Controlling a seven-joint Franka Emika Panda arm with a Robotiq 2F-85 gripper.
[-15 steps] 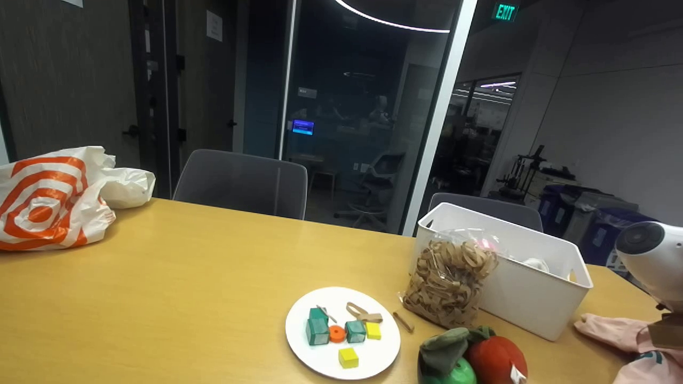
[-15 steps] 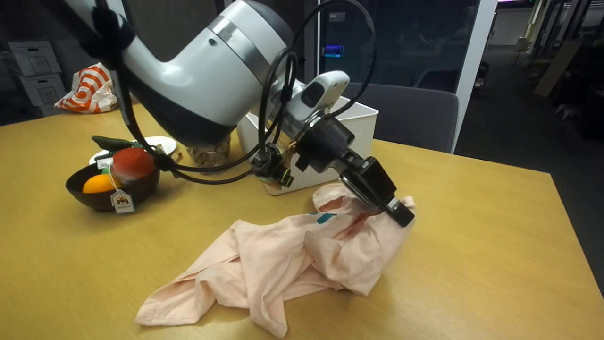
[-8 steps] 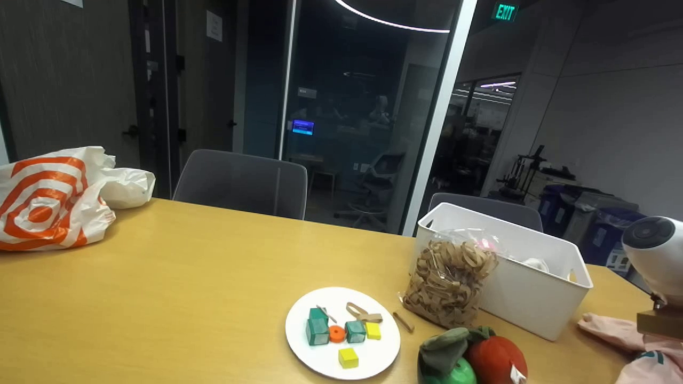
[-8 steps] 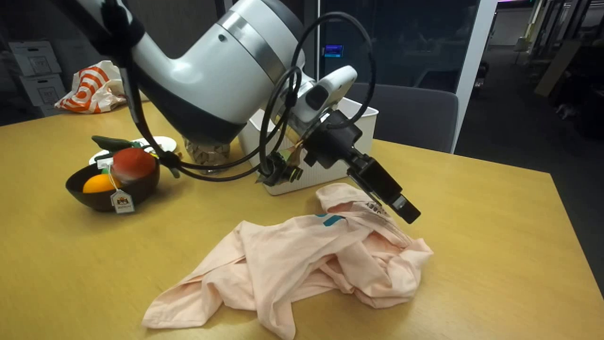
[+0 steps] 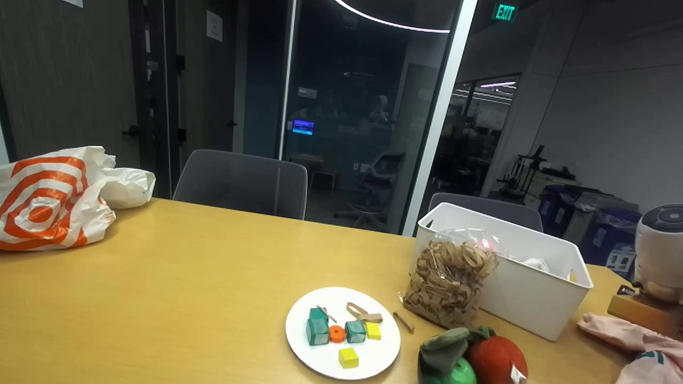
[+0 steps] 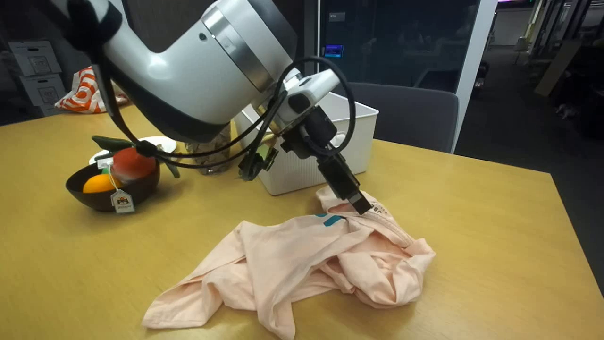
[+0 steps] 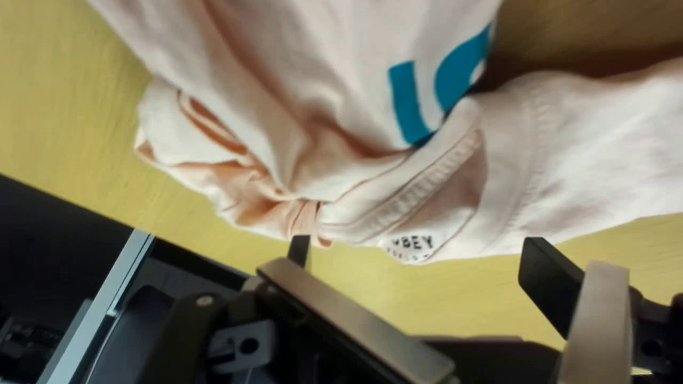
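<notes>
A pale pink garment (image 6: 283, 269) with a teal print lies crumpled on the table. In the wrist view the garment (image 7: 341, 96) shows its seamed collar and a white label (image 7: 413, 246) reading OBEY. My gripper (image 7: 419, 256) is open, its black fingertips wide apart and no cloth pinched between them. The label edge of the garment lies just beyond the gap. In an exterior view the gripper (image 6: 361, 203) overlaps the garment's collar end; whether it touches the cloth I cannot tell. Another exterior view catches only part of the garment (image 5: 653, 368) at the lower right, with the gripper end of my arm partly in view above it.
Behind the garment stands a white bin (image 5: 533, 304), with a clear bag of brown strips (image 5: 448, 282) leaning by it. A white plate (image 5: 307, 357) bears several small blocks. A dark bowl (image 6: 101, 200) holds toy produce. A shopping bag (image 5: 48, 208) lies farther off.
A second ago the gripper was closed on a raised fold of the garment. It has let go, the fold has dropped onto the table, and the gripper has opened and shifted left over the collar.
</notes>
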